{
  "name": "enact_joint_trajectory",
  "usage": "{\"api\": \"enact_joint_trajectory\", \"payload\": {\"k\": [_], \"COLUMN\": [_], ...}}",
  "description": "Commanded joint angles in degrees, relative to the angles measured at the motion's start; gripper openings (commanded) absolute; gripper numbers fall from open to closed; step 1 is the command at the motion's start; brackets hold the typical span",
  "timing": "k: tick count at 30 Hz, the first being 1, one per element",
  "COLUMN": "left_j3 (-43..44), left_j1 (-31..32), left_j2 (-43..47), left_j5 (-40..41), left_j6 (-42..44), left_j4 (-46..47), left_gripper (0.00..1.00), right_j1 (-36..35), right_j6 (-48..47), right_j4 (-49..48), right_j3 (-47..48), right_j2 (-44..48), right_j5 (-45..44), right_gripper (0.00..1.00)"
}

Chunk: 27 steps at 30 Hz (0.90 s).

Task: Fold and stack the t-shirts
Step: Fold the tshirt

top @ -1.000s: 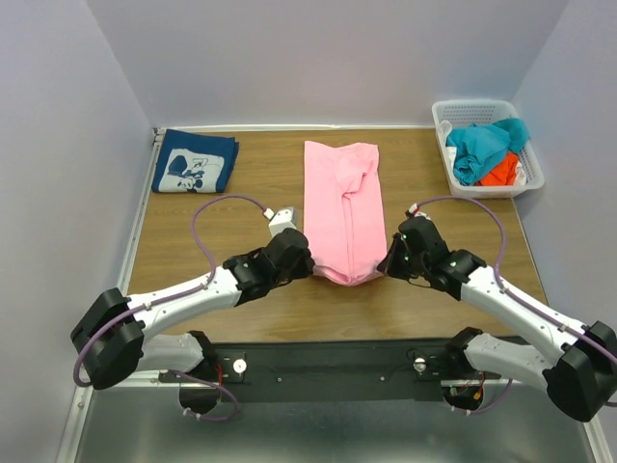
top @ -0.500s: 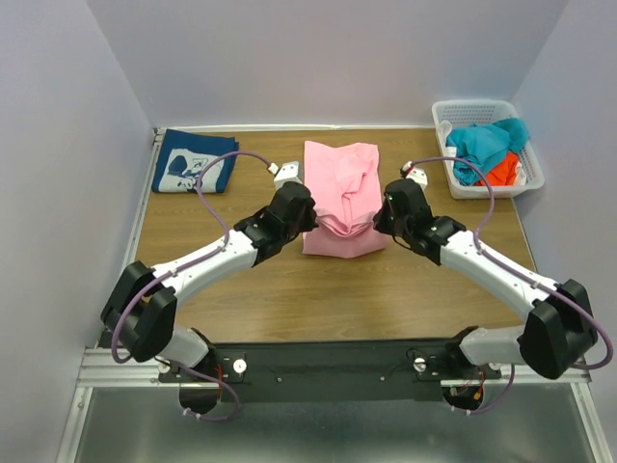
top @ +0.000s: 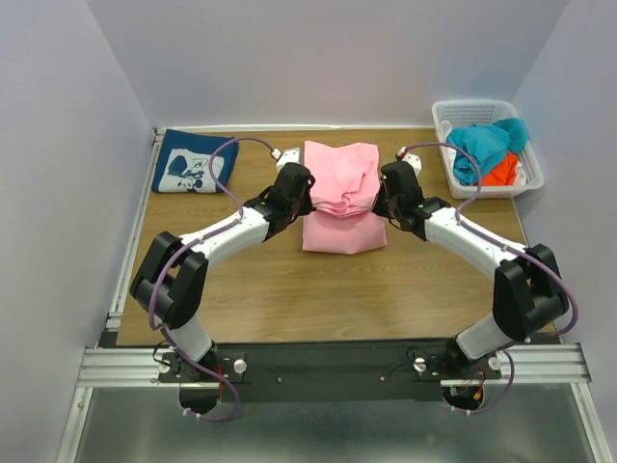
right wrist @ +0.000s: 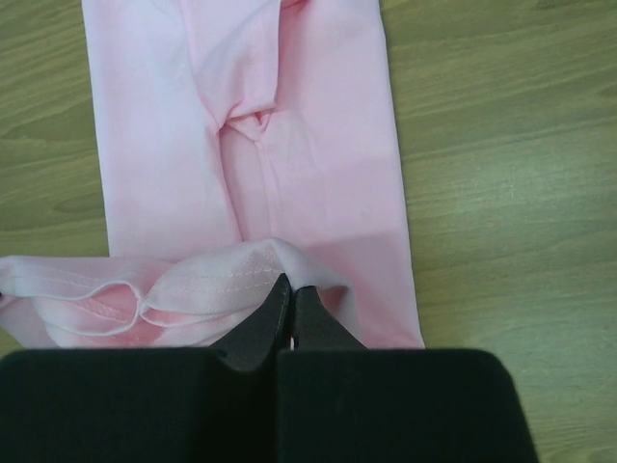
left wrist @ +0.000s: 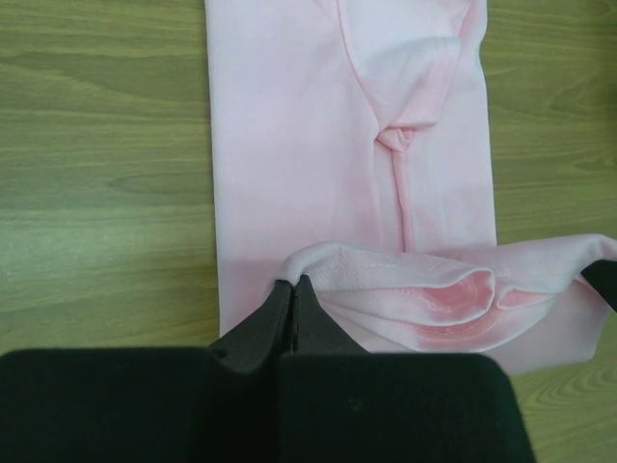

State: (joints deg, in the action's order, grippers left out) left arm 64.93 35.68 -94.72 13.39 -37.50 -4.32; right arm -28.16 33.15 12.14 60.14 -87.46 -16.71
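Two hands grip the pink tee (top: pixel 342 231) by its lifted near hem. The left hand (left wrist: pixel 292 285) is clamped tight on the left corner and the right hand (right wrist: pixel 286 285) on the right. The tee lies mid-tabletop (top: pixel 270 289), its hem held over its own middle. Farther back, a folded navy tee (top: pixel 188 162) lies at the left corner and a basket (top: pixel 472 104) of clothes stands at the right.

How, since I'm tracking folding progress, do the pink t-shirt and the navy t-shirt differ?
The pink t-shirt is plain; the navy t-shirt carries a white cartoon print. The pink t-shirt's near hem is pinched and lifted by the left tool and right tool; the navy t-shirt lies folded, untouched. Both rest on the table.
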Motion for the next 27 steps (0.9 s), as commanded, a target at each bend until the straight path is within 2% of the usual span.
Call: {"api": "enact_joint_trajectory", "payload": {"k": [1, 10, 27], "left_j3": [2.83, 6.96, 12.50], "left_j1": [-1.31, -3.69, -5.45], "left_j2": [-3.18, -9.68, -16.90], "left_j5": [-1.96, -4.60, -7.50], "left_j6": [1.99, 4.71, 6.73], "left_j4": [0.63, 0.54, -0.61], "left_gripper": [0.00, 0.00, 0.00], "right_j1": [0.91, 3.11, 5.75], "right_j6": [-1.33, -2.82, -4.14], "right_j4": [-2.21, -2.39, -2.39], "right_j3": [2.87, 6.92, 12.37], "right_j2": [-2.88, -11.05, -19.67], "right_j5": [0.71, 2.47, 4.49], "right_gripper": [0.01, 0.01, 0.05]}}
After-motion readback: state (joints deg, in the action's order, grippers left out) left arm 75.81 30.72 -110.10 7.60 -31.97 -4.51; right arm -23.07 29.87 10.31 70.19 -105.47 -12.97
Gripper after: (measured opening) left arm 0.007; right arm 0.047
